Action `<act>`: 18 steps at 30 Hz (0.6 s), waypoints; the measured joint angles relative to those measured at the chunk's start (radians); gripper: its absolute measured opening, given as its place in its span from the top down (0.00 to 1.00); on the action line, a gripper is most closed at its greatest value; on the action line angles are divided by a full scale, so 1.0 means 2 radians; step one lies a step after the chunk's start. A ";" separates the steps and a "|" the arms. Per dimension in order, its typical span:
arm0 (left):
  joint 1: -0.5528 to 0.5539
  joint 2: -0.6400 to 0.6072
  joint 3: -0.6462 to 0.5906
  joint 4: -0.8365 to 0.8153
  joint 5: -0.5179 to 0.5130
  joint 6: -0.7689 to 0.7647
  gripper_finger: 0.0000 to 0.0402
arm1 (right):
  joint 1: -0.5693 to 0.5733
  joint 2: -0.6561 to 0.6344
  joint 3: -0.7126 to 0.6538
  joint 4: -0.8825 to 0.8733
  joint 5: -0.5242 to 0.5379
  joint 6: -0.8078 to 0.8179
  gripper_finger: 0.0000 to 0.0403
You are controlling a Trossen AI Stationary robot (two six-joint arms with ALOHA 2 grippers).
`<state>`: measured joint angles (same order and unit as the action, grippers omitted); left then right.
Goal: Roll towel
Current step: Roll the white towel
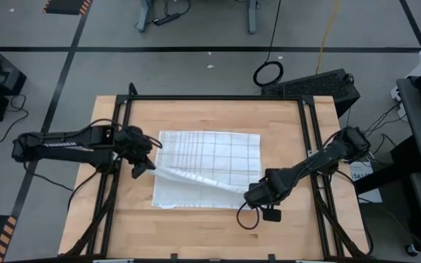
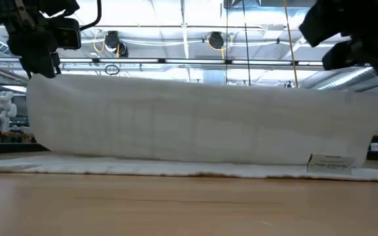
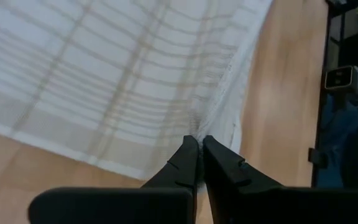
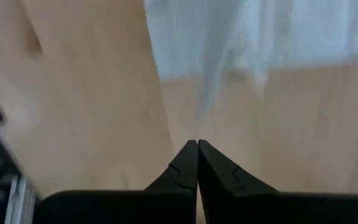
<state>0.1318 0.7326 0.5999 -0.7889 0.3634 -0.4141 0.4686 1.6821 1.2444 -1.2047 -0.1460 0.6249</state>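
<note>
The white towel with thin grey grid lines (image 1: 210,157) lies spread on the wooden table, grid side up on its far part. Its near edge (image 1: 199,178) is raised between my two grippers and hangs like a curtain in the low view (image 2: 202,128), plain reverse facing the near side. A small label tag (image 2: 331,162) sits low at its right end. My left gripper (image 1: 142,168) is shut on the left end of that edge. My right gripper (image 1: 256,193) is shut on nothing. My left gripper pinches the towel's near left corner (image 3: 197,127) between its two fingertips. The cloth gathers into small pleats at the tips and fans out from them. The corner is lifted clear of the table (image 2: 41,77) while the far part lies flat. My right gripper is clear of the towel's near right corner, where the cloth tapers off short of the fingertips (image 4: 199,121). The corner is not held. The raised edge runs from here to the left gripper.
Bare wood (image 1: 210,226) lies on the near side of the towel, and narrower strips to its left and right. A black frame (image 1: 218,97) runs round the table. A loose black cable loop (image 1: 248,218) hangs near my right gripper.
</note>
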 joint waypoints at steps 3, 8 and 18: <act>-0.009 0.000 0.000 -0.002 0.000 0.000 0.95 | 0.001 -0.012 0.006 -0.030 -0.010 -0.001 1.00; -0.013 0.000 0.000 0.001 0.000 0.000 0.95 | 0.000 -0.053 0.019 -0.050 0.013 0.028 1.00; -0.027 0.000 0.000 0.011 -0.005 0.001 0.95 | 0.013 -0.071 -0.001 0.057 0.099 0.039 0.99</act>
<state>0.0783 0.7326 0.5999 -0.7662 0.3534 -0.4126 0.4950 1.5406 1.2425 -1.0912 0.0519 0.7031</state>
